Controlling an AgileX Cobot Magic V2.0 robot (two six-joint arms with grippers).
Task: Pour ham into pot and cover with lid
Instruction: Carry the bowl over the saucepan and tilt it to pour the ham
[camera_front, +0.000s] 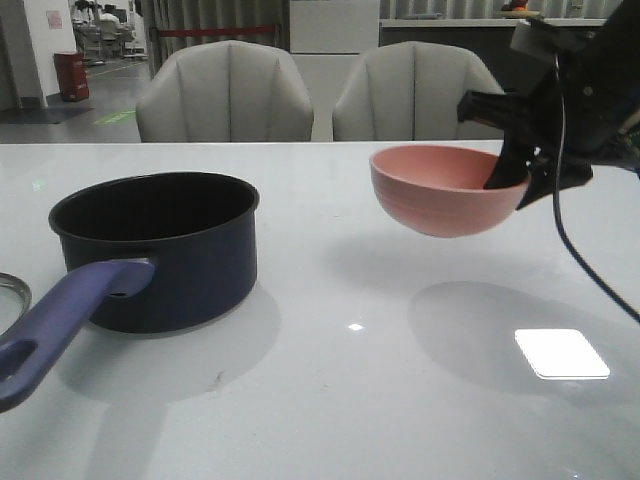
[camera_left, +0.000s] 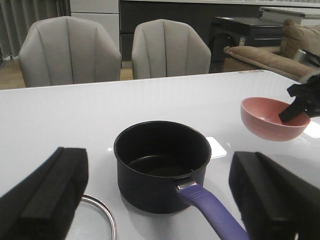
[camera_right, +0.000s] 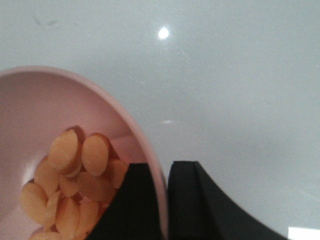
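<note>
The dark navy pot (camera_front: 160, 245) stands on the table at the left, its blue-purple handle (camera_front: 70, 315) pointing toward the near left. It looks empty in the left wrist view (camera_left: 162, 167). My right gripper (camera_front: 515, 175) is shut on the rim of a pink bowl (camera_front: 440, 190), holding it in the air to the right of the pot. Ham (camera_right: 75, 180) lies in the bowl as several orange-pink slices, one finger (camera_right: 137, 200) inside the rim and one outside. The lid (camera_left: 97, 220) lies flat beside the pot, only its metal rim showing. My left gripper (camera_left: 160, 165) hangs open above the pot's handle side.
Two grey chairs (camera_front: 225, 90) (camera_front: 415, 90) stand behind the table's far edge. A bright light patch (camera_front: 560, 352) reflects on the white tabletop at the near right, close to the bowl's shadow. A black cable (camera_front: 590, 270) hangs from the right arm.
</note>
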